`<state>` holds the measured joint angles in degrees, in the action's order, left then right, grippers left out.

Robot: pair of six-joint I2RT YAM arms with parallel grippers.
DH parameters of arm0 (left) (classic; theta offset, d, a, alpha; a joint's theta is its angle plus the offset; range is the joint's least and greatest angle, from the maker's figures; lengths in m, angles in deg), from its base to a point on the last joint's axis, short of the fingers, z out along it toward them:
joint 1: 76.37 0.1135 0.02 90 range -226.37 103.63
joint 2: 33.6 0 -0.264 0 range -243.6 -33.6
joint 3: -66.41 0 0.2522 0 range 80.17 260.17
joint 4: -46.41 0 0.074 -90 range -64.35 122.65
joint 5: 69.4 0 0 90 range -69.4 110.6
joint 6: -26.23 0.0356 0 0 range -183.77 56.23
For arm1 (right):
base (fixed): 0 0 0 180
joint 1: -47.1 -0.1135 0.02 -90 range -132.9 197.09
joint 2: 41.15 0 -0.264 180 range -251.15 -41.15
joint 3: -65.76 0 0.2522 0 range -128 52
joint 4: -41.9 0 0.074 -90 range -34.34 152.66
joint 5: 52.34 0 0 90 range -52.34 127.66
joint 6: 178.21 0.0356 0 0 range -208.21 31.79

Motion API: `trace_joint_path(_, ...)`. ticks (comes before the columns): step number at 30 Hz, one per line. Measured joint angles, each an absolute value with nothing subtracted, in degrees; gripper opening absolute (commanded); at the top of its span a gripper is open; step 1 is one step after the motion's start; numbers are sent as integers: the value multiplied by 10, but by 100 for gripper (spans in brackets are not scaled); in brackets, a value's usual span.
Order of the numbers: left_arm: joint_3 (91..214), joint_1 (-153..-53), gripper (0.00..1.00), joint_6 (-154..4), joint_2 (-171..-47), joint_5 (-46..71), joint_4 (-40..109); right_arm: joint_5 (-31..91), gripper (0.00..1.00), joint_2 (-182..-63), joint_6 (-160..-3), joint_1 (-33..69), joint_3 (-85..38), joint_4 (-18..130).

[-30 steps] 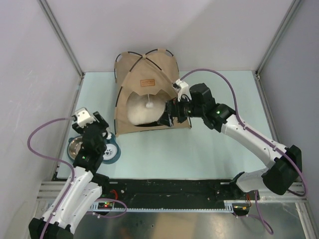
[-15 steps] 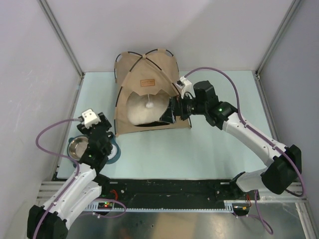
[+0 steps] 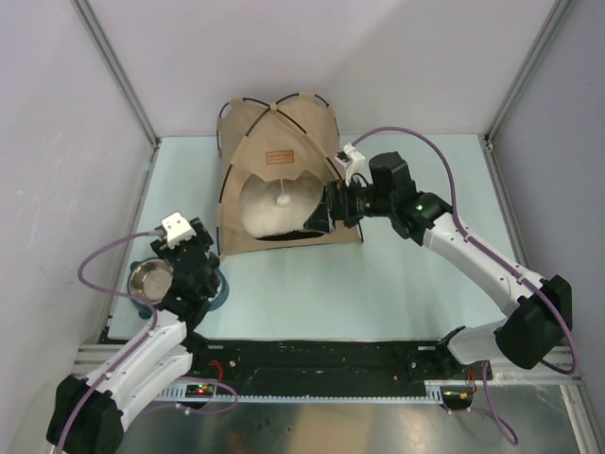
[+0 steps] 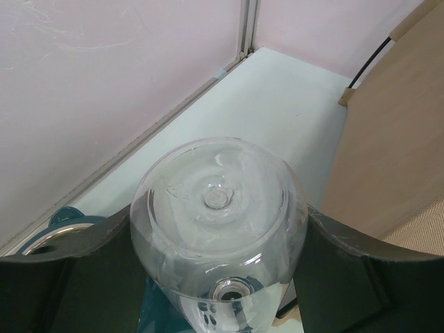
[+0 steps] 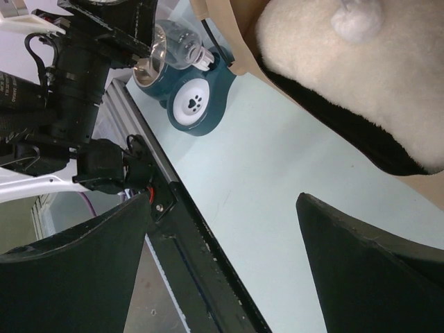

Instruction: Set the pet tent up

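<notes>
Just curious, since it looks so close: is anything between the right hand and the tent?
Nothing visible does. The open right hand is already at the pet tent, by the right edge of its opening.

— The top view is bright and even. Light falls from above, so the tent [image 3: 274,132] and the arms cast only short, soft shadows.
— Any glare?
— A pale sheen on the metal strip [image 3: 378,426] at the bottom. In the left wrist view the bottle [image 4: 218,215] carries white highlights and sits close, slightly soft.
— And the right wrist view?
— The pillow [image 5: 347,76] is sharp and well lit. The right fingers [image 5: 69,270] are dark, blurred silhouettes.
</notes>
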<state>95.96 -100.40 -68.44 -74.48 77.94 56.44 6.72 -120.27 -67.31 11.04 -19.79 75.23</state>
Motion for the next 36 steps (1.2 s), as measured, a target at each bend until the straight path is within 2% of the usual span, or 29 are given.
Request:
trace_joint_path(19,919,-1016,49,-652,-802,779,692,41,92,-1203,-673,132,-198,770)
trace_joint_path(36,913,-1051,53,-607,-862,822,774,31,92,-1203,-673,140,-198,777)
